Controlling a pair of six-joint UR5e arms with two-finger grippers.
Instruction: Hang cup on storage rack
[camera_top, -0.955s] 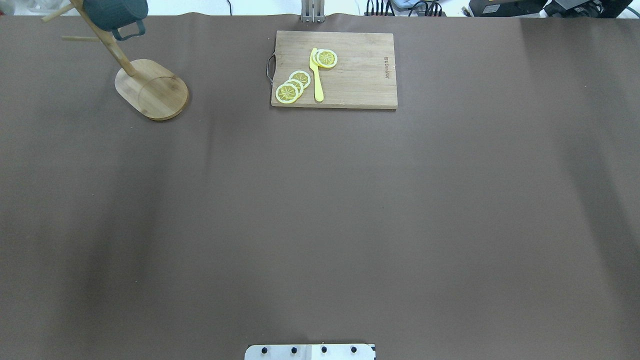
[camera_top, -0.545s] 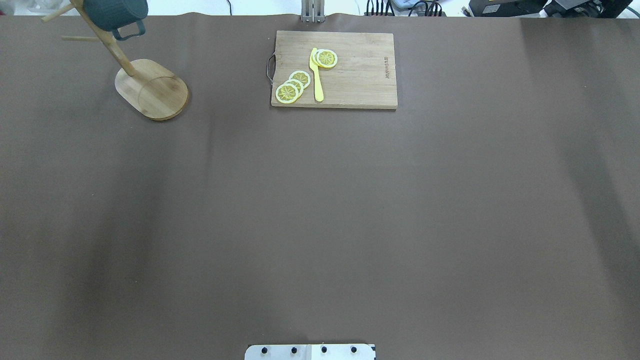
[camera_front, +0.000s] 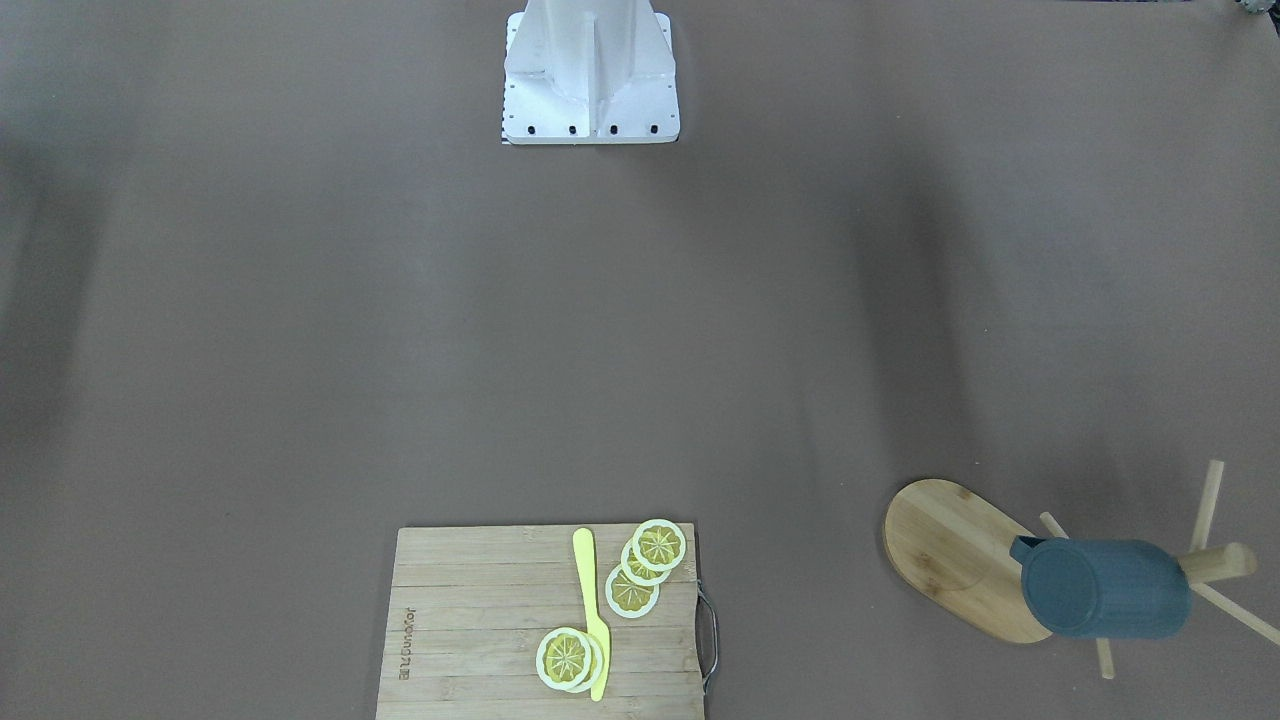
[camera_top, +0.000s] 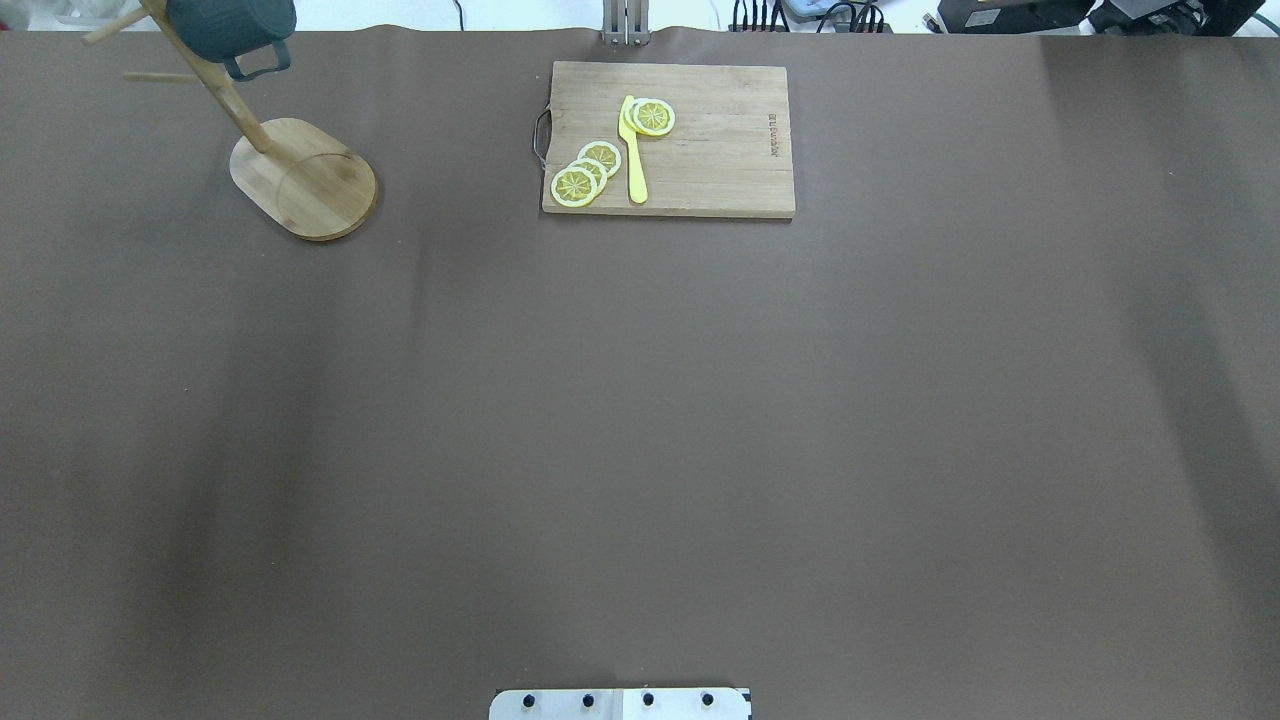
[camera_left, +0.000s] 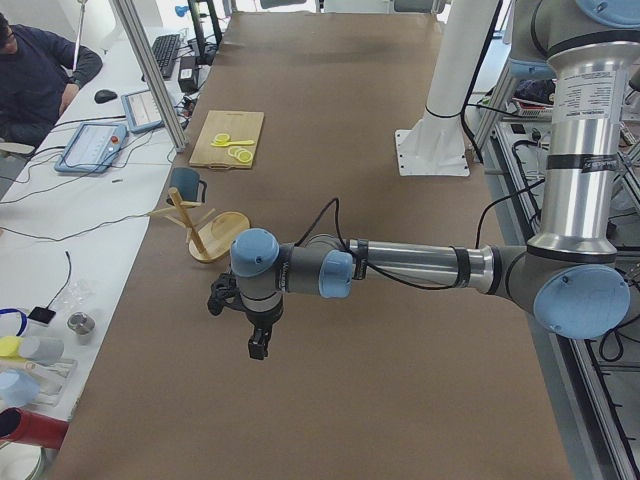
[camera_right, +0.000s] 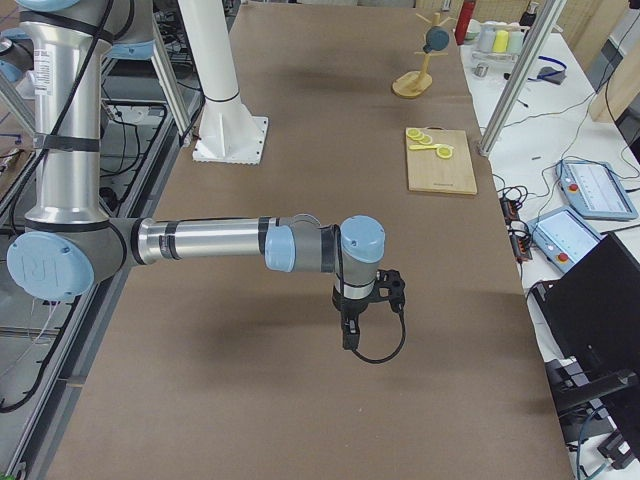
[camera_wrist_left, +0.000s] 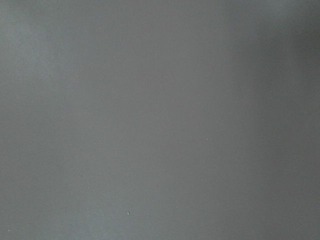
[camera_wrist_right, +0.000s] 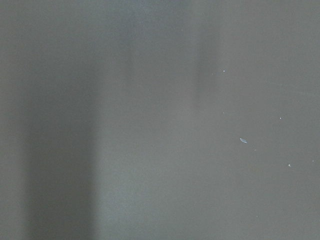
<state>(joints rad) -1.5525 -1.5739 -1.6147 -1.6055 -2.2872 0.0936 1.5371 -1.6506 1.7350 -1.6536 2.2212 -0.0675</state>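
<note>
Cup: a dark blue-grey cup (camera_front: 1100, 588) hangs high on the storage rack (camera_front: 945, 545), close to the top of its post. It is tipped onto its side, and its loop handle points toward the near side in the overhead view. No gripper touches it.

Cup's place: the far left corner of the table (camera_front: 400, 350), as the overhead view shows it.

Storage rack: light bamboo, with an oval flat base, a round post and thin pegs angling outward. It stands upright on the brown table cover.

Left gripper: the left gripper (camera_left: 257, 350) shows only in the side view from the left end. It points down above bare table, near the rack but well apart from it. Whether its jaws are apart or together cannot be told.

Right gripper: the right gripper (camera_right: 349, 340) shows only in the side view from the right end, pointing down over bare table and well apart from the rack. Its jaw state cannot be told either.

Wrist cameras: both show only plain table surface.

Cutting board: a slatted wooden cutting board (camera_front: 480, 620) with a metal handle lies at the far middle of the table, well to the right of the rack.

On the board: lemon slices (camera_front: 659, 545) and a yellow knife (camera_front: 592, 600) — the slices lie on both sides of the knife.

Beyond the table: a seated person (camera_left: 30, 75) at a side desk.
</note>
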